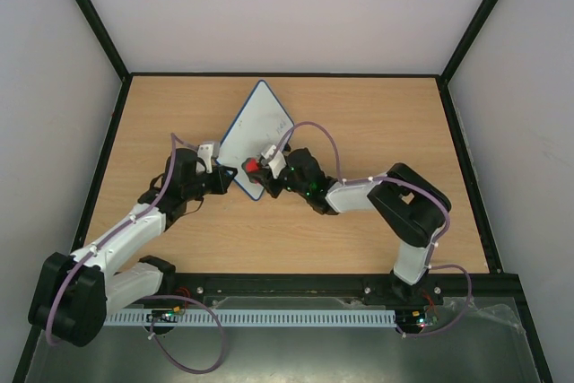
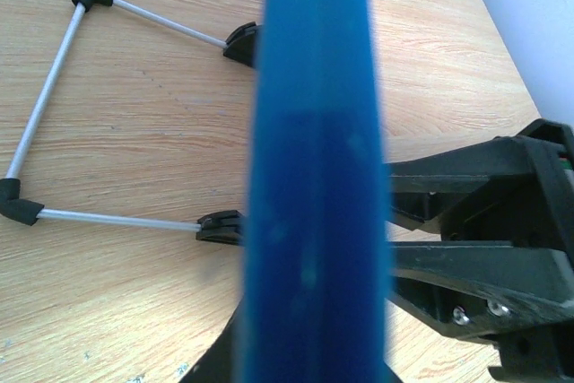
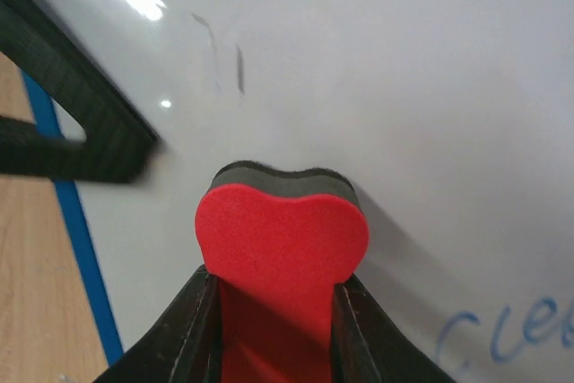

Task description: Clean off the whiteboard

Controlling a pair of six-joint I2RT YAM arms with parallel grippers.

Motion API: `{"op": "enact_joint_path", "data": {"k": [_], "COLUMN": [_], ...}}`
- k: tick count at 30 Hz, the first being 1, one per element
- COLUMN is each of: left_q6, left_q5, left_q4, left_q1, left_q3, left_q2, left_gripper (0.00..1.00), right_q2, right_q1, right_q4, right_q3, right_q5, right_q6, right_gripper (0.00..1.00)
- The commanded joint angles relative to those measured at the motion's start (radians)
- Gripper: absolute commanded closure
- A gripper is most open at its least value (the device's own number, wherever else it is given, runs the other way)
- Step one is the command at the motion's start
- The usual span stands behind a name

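Observation:
The whiteboard (image 1: 258,132) stands tilted on the wooden table, a white face inside a dark blue rim (image 2: 314,177). My left gripper (image 1: 226,178) is shut on the rim at the board's lower left edge; in the left wrist view the rim hides its fingers. My right gripper (image 3: 276,289) is shut on a red eraser (image 3: 282,235), whose black felt side presses on the whiteboard face (image 3: 404,87). Faint dark strokes (image 3: 240,69) lie just above the eraser. Blue handwriting (image 3: 511,334) shows at the lower right of the right wrist view.
The board's wire stand (image 2: 54,105) with black feet rests on the table (image 1: 377,123) behind it. White walls and a black frame enclose the table. A white slotted cable tray (image 1: 269,318) runs along the near edge between the arm bases.

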Motion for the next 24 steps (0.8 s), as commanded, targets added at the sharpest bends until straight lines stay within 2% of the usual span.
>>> {"op": "enact_joint_path", "data": {"k": [1,7,14,20,24], "left_q6": [-0.068,-0.061,-0.066,-0.077,-0.079], "left_q5": [0.112,0.142,0.191,0.205,0.21], "left_q4": [-0.125,-0.156,-0.167,-0.151,-0.148], "left_q1": [-0.006,0.016,0.03,0.03,0.03], "left_q3": [0.011,0.033,0.054,0.053,0.056], "left_q2": [0.018,-0.007,0.009,0.024,0.03], "left_gripper": [0.98,0.98,0.98,0.98,0.98], "right_q2": [0.0,0.138,0.157,0.152,0.136], "right_q1": [0.025,0.023,0.004,-0.039,-0.052], "right_q4": [0.013,0.0,-0.018,-0.085,-0.207], "right_q3": [0.046,0.034,0.004,0.104,0.214], "right_q5": [-0.02,0.063,0.081,0.136,0.076], "right_q6": [0.036,0.047,0.073,0.17,0.257], "right_gripper": [0.98,0.98,0.98,0.98,0.98]}}
